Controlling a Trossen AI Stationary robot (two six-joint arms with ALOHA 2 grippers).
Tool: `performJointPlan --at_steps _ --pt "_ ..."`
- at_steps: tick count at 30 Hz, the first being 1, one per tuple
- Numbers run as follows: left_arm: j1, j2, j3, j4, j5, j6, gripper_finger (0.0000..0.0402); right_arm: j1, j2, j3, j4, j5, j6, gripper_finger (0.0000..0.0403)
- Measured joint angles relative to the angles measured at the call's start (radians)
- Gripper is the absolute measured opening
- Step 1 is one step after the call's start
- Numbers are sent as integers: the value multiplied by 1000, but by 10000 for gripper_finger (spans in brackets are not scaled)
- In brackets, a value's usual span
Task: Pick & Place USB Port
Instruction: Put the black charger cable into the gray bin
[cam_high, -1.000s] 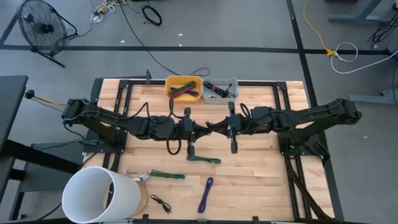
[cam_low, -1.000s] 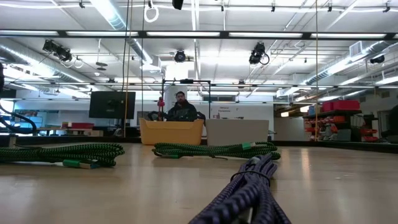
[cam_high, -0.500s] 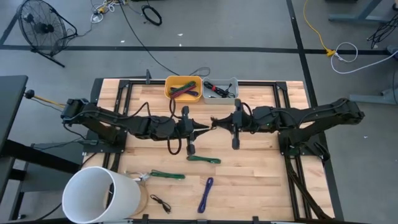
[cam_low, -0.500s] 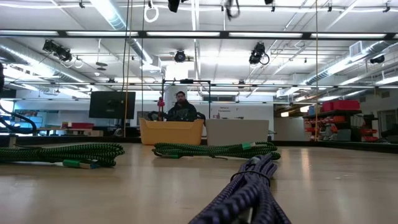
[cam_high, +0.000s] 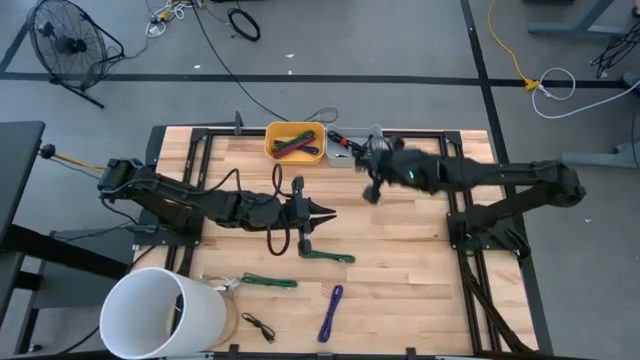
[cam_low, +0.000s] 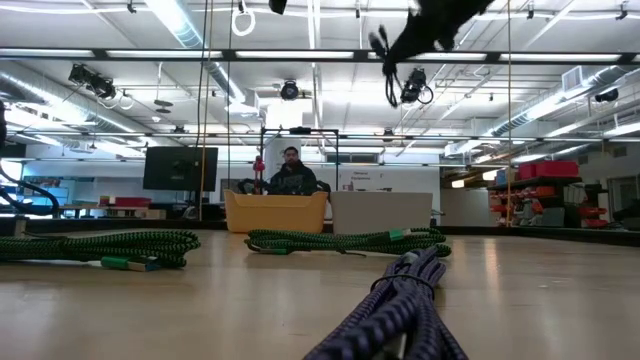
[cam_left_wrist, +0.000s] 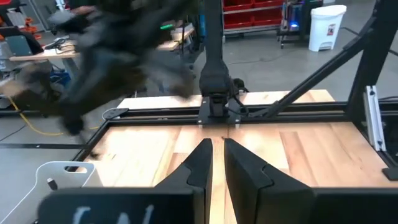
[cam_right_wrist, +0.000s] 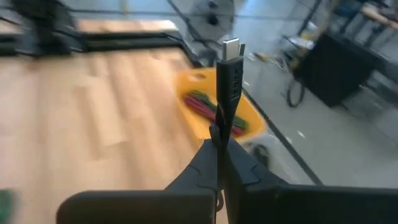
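Note:
A black USB cable (cam_right_wrist: 227, 93) with a metal plug tip (cam_right_wrist: 231, 46) stands up from my right gripper (cam_right_wrist: 219, 146), which is shut on it. In the high view that gripper (cam_high: 366, 165) hangs high beside the grey bin (cam_high: 372, 150) at the table's far edge. In the low view the cable's loose part (cam_low: 388, 70) dangles under it. My left gripper (cam_left_wrist: 214, 158) is high over the table's middle (cam_high: 325, 213). It points toward the right edge, its fingers a narrow gap apart with nothing between them. My right gripper pinches the black cable just behind its plug body (cam_right_wrist: 217, 132) between its two fingers. The plug sticks out past the fingertips, along the line of the fingers. The cable is lifted clear of the table, and its other part hangs slack below the gripper (cam_low: 390, 85).
A yellow bin (cam_high: 278, 132) holding green and red cables stands left of the grey bin. On the near half of the table lie two green cables (cam_high: 328, 256) (cam_high: 270, 282), a purple cable (cam_high: 331, 312) and a thin black cable (cam_high: 258, 325). A white bucket (cam_high: 160, 312) is at the near left corner.
My right gripper has drawn away from my left gripper at the table's middle. It has swung toward the far edge, next to the grey bin, carrying the black cable with it and turning as it went. My left gripper has stayed in place.

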Motion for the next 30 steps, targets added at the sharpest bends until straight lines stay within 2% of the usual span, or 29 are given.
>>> performJointPlan --at_steps 5,13,20,25,30 --pt "0 0 0 1 -3 -1 46 -253 76 0 67 -219 -47 0" --pt "0 0 0 6 -2 -1 46 -532 297 0 254 -417 -107 0" --pt "0 0 0 5 -3 0 46 -619 439 0 272 -447 -172 0" --pt "2 0 0 5 -3 0 46 -620 454 0 242 -413 -276 0" --pt "6 0 0 5 -3 1 46 -620 454 0 203 -423 -275 2"
